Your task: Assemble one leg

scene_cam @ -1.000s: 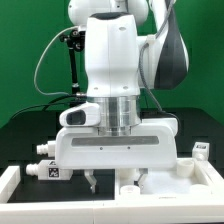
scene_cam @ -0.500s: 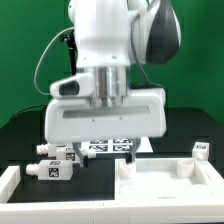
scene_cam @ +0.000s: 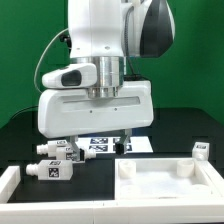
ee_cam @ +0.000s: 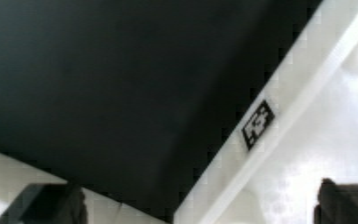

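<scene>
Three small white legs with black-and-white tags lie at the exterior view's left, one nearer (scene_cam: 49,171) and two behind it (scene_cam: 62,152). Another leg (scene_cam: 203,151) stands at the right. My gripper (scene_cam: 99,147) hangs open and empty above the table, right of the three left legs and near the left edge of the large white tray-shaped part (scene_cam: 160,178). In the wrist view my gripper (ee_cam: 197,205) shows its dark fingertips (ee_cam: 44,205) wide apart with nothing between them. Below it are the black table and a white tagged edge (ee_cam: 259,123); which part that is I cannot tell.
The marker board (scene_cam: 108,145) lies flat under and behind the gripper. A white raised rim (scene_cam: 10,185) runs along the front left corner. The black table (scene_cam: 25,135) ends at a green backdrop.
The gripper has risen from the tray-shaped part and moved toward the exterior view's left, still open and empty. The legs and the tray-shaped part have not moved.
</scene>
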Controlling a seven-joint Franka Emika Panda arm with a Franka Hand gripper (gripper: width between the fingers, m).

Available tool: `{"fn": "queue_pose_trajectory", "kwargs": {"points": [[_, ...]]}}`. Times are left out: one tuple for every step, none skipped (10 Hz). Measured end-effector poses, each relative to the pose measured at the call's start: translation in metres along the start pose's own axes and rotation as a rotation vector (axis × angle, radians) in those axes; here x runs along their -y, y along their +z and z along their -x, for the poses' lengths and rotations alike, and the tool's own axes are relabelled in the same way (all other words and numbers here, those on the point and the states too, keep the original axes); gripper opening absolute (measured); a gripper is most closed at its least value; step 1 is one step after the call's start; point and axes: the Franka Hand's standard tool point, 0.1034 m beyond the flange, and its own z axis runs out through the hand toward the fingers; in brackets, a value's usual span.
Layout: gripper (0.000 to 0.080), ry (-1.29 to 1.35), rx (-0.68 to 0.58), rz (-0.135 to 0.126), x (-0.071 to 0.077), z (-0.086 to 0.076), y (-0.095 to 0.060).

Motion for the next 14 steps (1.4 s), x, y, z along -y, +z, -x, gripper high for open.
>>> {"fn": "queue_pose_trajectory", "kwargs": {"points": [[0.0649,-0.061,0.003,0.002,-0.002,0.003,0.000],[0.0649,-0.196,0.010,0.007,-0.006,0.022,0.000],[0.0649,-0.319,0.012,0.021,-0.012,0.045,-0.001],[0.0649,-0.441,0.017,0.034,-0.023,0.072,0.000],[0.0649,-0.495,0.023,0.032,-0.035,0.085,0.001],[0.0649,-0.541,0.030,0.036,-0.036,0.085,0.001],[0.0649,-0.590,0.037,0.037,-0.036,0.086,0.002],[0.0649,-0.631,0.043,0.037,-0.037,0.088,0.002],[0.0649,-0.654,0.051,0.031,-0.037,0.092,0.006],[0.0649,-0.645,0.071,0.008,-0.036,0.107,0.021],[0.0649,-0.636,0.087,-0.011,-0.036,0.120,0.034],[0.0649,-0.621,0.095,-0.019,-0.033,0.125,0.042],[0.0649,-0.612,0.100,-0.027,-0.028,0.126,0.048],[0.0649,-0.613,0.100,-0.028,-0.027,0.126,0.050]]}}
